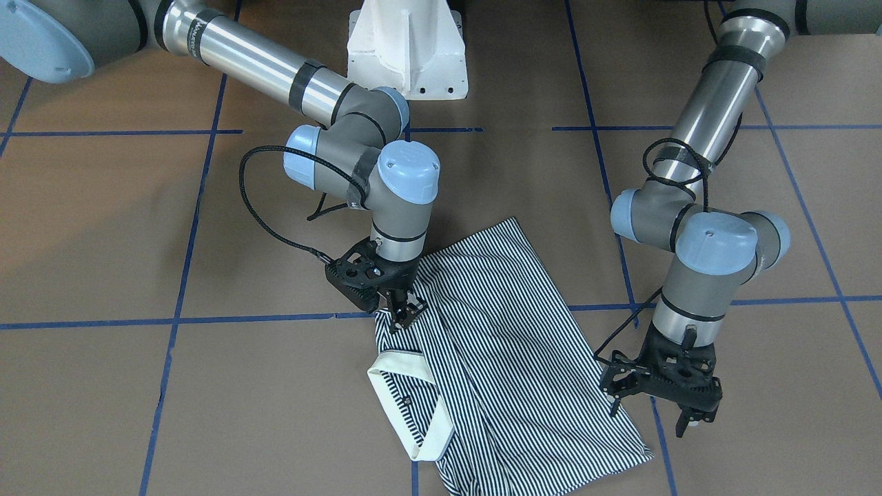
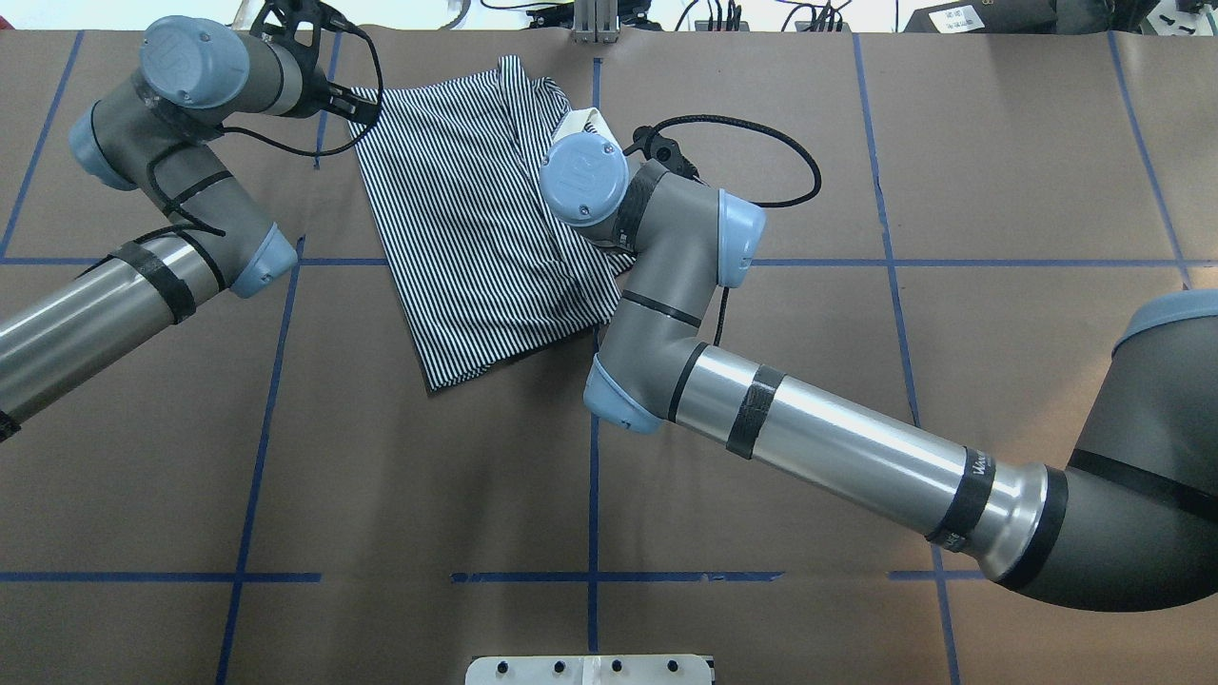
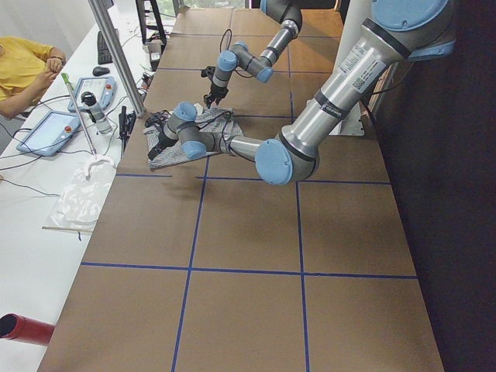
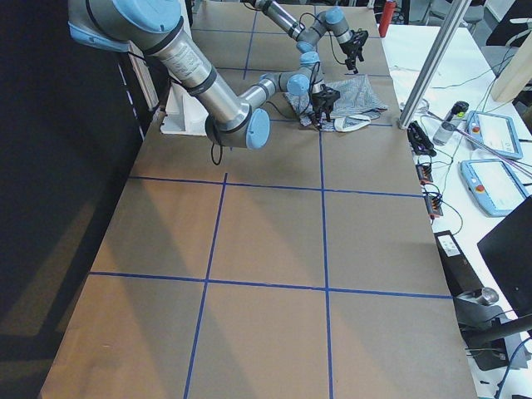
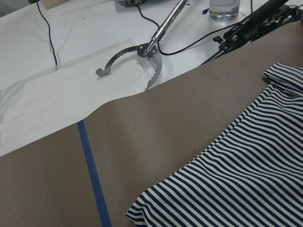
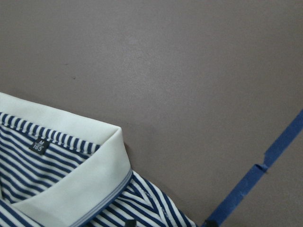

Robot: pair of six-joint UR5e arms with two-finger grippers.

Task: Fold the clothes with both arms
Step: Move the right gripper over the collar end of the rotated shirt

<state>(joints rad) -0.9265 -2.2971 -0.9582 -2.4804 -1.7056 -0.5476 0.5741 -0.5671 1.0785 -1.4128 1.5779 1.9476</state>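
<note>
The striped polo shirt (image 1: 510, 344) lies folded flat on the brown table, its white collar (image 1: 394, 363) towards the operators' side. It also shows in the overhead view (image 2: 466, 219). My right gripper (image 1: 405, 317) is down on the shirt's corner beside the collar, and its fingers are still closing. The right wrist view shows the collar (image 6: 71, 189) and neck label close up. My left gripper (image 1: 694, 420) is open and empty, raised a little and just off the shirt's far corner. The left wrist view shows that shirt edge (image 5: 246, 179).
The white pedestal base (image 1: 406, 55) stands at the robot's side of the table. Blue tape lines (image 1: 241, 319) grid the brown surface. Beyond the table's far edge, a white bench holds metal tongs (image 5: 151, 61), cables and tablets (image 4: 499, 133). An operator (image 3: 23, 62) sits there.
</note>
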